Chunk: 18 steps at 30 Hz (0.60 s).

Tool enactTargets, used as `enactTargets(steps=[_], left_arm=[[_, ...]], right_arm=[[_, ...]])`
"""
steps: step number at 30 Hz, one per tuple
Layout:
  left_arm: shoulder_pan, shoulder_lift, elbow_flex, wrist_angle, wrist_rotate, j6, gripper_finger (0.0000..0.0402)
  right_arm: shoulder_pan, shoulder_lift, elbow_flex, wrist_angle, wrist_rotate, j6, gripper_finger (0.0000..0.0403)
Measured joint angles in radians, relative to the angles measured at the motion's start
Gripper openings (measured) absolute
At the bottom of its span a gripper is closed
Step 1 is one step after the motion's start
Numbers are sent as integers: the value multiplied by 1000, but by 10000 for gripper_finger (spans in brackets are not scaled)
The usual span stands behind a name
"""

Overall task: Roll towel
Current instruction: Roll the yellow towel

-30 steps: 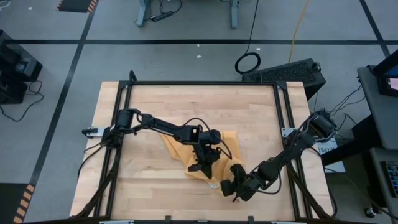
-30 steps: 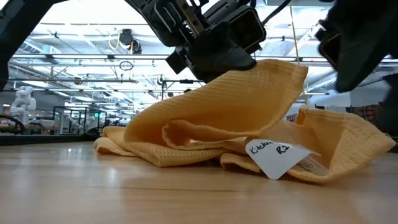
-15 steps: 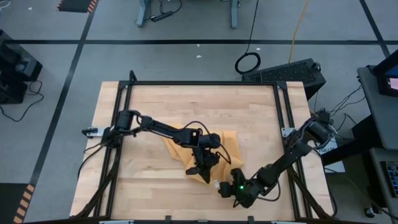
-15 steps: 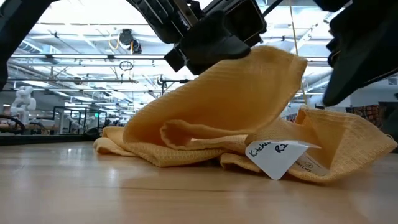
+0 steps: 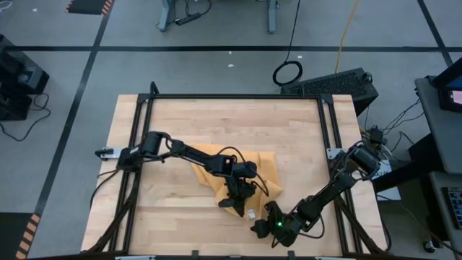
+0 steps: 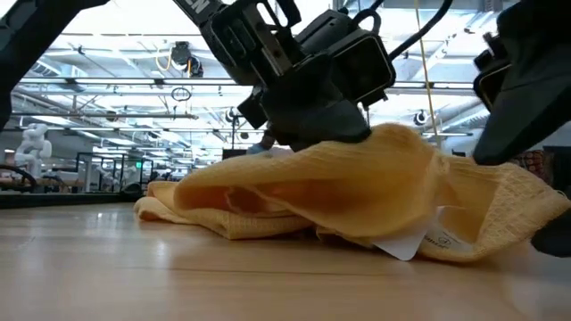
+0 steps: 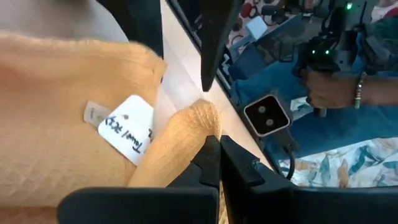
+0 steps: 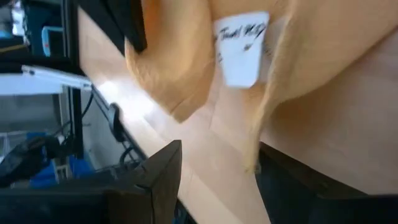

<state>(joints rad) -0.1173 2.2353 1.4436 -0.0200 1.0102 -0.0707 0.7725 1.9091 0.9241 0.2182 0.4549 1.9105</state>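
The plain orange-yellow soft cloth towel [image 5: 242, 170] lies near the middle of the pale wooden counter [image 5: 180, 123], folded over in a loose hump with its white tag [image 6: 403, 242] poking out, so I'd judge the roll barely begun. The left hand [image 5: 234, 203] pinches a raised fold of it tight, while the right hand [image 5: 261, 230] waits half-spread and empty just beside the towel's near edge
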Motion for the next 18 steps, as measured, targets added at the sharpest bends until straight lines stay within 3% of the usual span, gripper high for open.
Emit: enactTargets(steps=[9,18], left_arm=[[-2,12,0,131,-47,-130,2],[4,21,0,170,-85,-190,2]], right_arm=[[10,0,0,0,78,-38,199],[-19,0,0,-12,74,-59,203]])
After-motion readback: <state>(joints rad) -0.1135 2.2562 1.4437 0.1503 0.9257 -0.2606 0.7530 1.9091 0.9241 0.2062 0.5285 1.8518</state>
